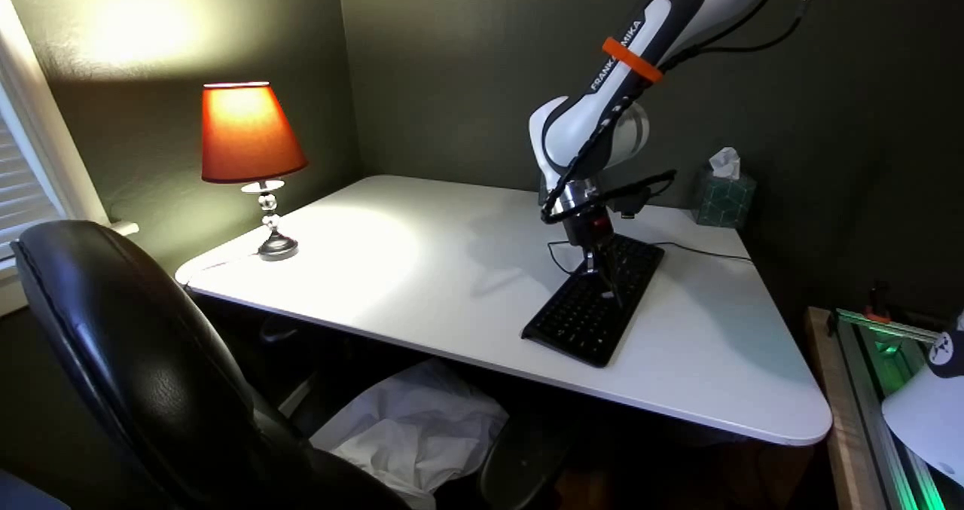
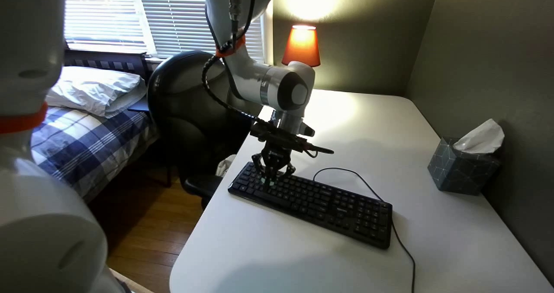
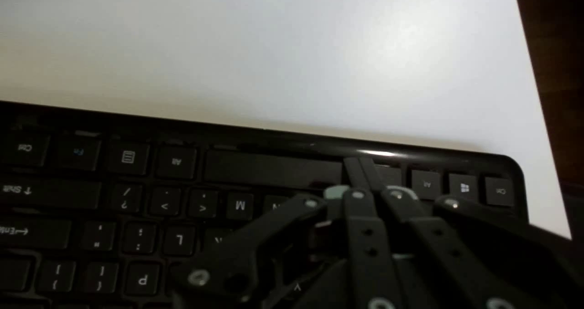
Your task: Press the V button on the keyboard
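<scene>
1. In an exterior view, the keyboard (image 1: 576, 325) lies on the right part of the white desk (image 1: 422, 269).
2. The gripper (image 3: 362, 173) is clenched, fingertips (image 3: 354, 172) together over the space bar (image 3: 269, 168); whether they touch it, I cannot tell.
3. The tissue box (image 1: 724, 201) stands far right, beyond the keyboard.
4. The lit lamp (image 1: 251, 137) stands at the desk's left end.

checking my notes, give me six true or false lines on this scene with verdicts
1. The gripper is over the keyboard. True.
2. The gripper is wide open. False: it is closed.
3. A tissue sticks out of the tissue box. True.
4. The tissue box touches the keyboard. False: it stands apart on the desk.
5. The V key is readable in the wrist view. False: no V is legible there.
6. The lamp is lit. True.
</scene>
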You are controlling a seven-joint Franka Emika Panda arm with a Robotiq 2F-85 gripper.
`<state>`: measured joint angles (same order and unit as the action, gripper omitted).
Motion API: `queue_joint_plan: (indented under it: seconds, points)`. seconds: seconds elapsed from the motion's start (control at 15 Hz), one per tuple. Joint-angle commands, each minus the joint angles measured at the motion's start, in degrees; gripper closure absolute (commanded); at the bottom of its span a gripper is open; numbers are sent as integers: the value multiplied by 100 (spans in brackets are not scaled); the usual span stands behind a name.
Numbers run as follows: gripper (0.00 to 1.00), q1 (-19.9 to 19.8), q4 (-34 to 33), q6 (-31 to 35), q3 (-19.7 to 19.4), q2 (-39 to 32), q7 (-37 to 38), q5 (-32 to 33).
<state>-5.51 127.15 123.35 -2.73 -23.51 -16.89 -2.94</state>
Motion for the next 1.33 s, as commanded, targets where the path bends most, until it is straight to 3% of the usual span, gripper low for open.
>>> queue_joint_plan:
  seconds: [0.0,1.27]
  points:
    - [100,-119,-178,-203,109,-131,6,-119]
    - [100,-191,-453,-276,219,-353,-61,-109]
